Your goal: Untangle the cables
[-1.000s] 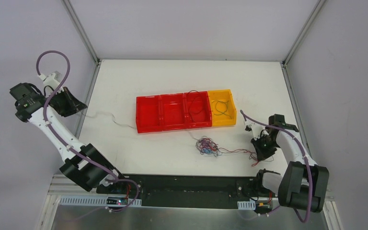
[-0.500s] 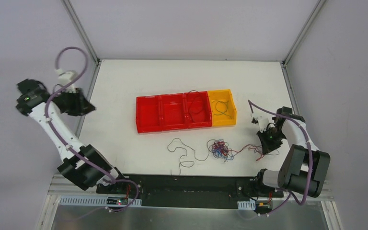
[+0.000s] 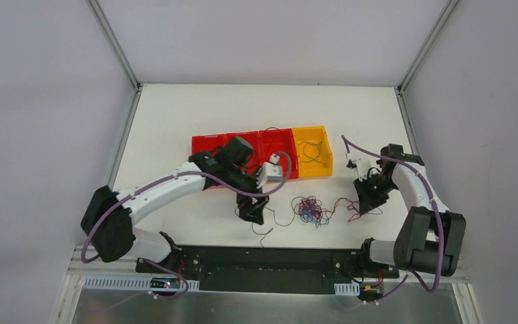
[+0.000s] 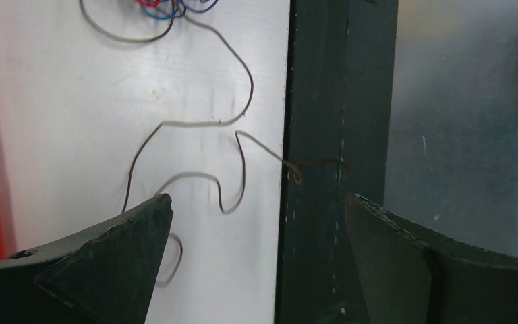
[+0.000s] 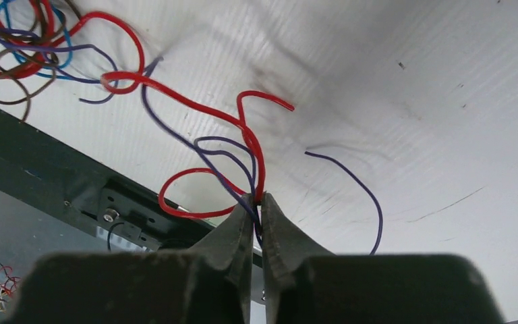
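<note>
The cables form a small red, blue and purple tangle [image 3: 309, 209] on the white table, also showing at the top left of the right wrist view [image 5: 20, 47]. Red and purple strands [image 5: 243, 135] run from it into my right gripper [image 5: 260, 200], which is shut on them just right of the clump [image 3: 363, 202]. A thin brown wire [image 4: 195, 123] lies loose in curves left of the tangle [image 3: 273, 221]. My left gripper [image 4: 256, 202] hangs open over that wire near the table's front edge [image 3: 253, 213], holding nothing.
A row of red bins [image 3: 209, 162] with a yellow bin [image 3: 324, 145] at its right end stands behind the tangle; the yellow one and the red one beside it hold a wire each. The black front rail [image 4: 324, 135] borders the table edge.
My left arm has swung from the far left wall in to the table's middle and its gripper has opened. The brown wire now lies drawn out of the tangle. The right gripper shifted slightly.
</note>
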